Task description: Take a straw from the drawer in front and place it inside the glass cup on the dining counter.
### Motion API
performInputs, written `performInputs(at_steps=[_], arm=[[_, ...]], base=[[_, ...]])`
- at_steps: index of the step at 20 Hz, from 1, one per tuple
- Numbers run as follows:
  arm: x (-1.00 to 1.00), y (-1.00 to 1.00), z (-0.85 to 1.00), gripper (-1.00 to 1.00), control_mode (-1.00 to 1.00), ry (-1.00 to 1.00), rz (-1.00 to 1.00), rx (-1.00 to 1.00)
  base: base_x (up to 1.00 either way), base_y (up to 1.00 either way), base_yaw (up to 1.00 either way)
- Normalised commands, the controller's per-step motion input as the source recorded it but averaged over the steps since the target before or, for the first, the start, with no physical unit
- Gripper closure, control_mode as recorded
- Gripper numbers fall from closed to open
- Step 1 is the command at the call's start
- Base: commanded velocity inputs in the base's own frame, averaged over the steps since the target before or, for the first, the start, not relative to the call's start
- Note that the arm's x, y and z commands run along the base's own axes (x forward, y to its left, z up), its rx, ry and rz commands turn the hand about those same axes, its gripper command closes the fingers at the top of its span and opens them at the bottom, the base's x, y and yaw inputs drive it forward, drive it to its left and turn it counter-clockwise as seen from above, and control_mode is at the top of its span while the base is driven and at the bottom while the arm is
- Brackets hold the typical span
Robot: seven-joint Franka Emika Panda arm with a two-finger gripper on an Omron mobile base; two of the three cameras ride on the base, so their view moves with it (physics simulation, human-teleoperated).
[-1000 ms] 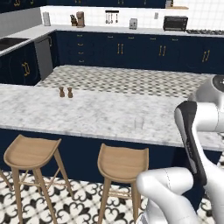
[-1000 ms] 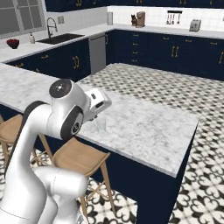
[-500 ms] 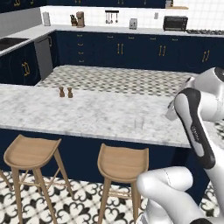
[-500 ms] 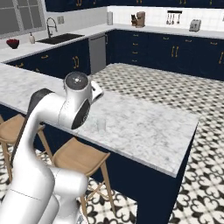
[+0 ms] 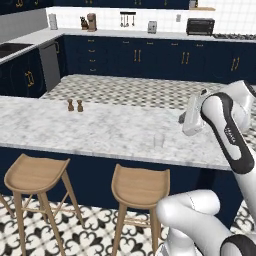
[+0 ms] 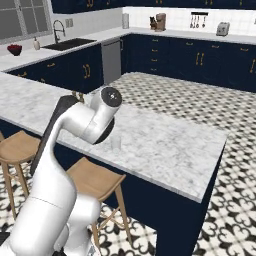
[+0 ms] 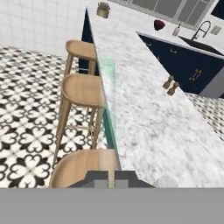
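1. Left base view: over the last second my arm has swung in from the right edge. My claw [image 5: 185, 119] now hangs above the right part of the dining counter [image 5: 100, 131], tilted down and leftward. The glass cup [image 5: 159, 140] stands on the marble near the near edge, just left of the claw and lower than it, and the two are not touching. The two brown shakers [image 5: 75, 105] sit close together left of centre. I judge that carrying is nearly done and lining up over the cup is what remains.

2. Right base view: my elbow has rolled forward and now bulks over the near edge of the counter. The glass cup [image 6: 116, 143] shows just right of it, upright. My own arm hides the claw from this side, so this view does not tell me how high it is above the rim.

3. Hand view: my claw [image 7: 110, 178] is clamped together on the straw [image 7: 109, 109], a pale green see-through stick running away from the tips along the counter's edge, with the wooden stools [image 7: 83, 89] to one side. A faint round shape at the lower right may be the cup's rim, but I cannot be sure. If so, the straw's free end points past the cup, so I expect I must tip the hand until the straw stands upright over the mouth before letting go. The risk is that it catches the rim or knocks over the light tumbler.
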Motion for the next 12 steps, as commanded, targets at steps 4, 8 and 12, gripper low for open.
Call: performInputs(at_steps=[4,8,12], arm=[[0.40,0.41,-0.32,1.00,-1.00,0.00,0.23,0.20],[0.55,0.18,-0.26,1.00,-1.00,0.00,0.20,0.28],[0.74,0.00,-0.12,1.00,-1.00,0.00,0.18,0.29]], base=[[0.00,0.00,0.00],[0.00,0.00,0.00],[0.00,0.00,0.00]])
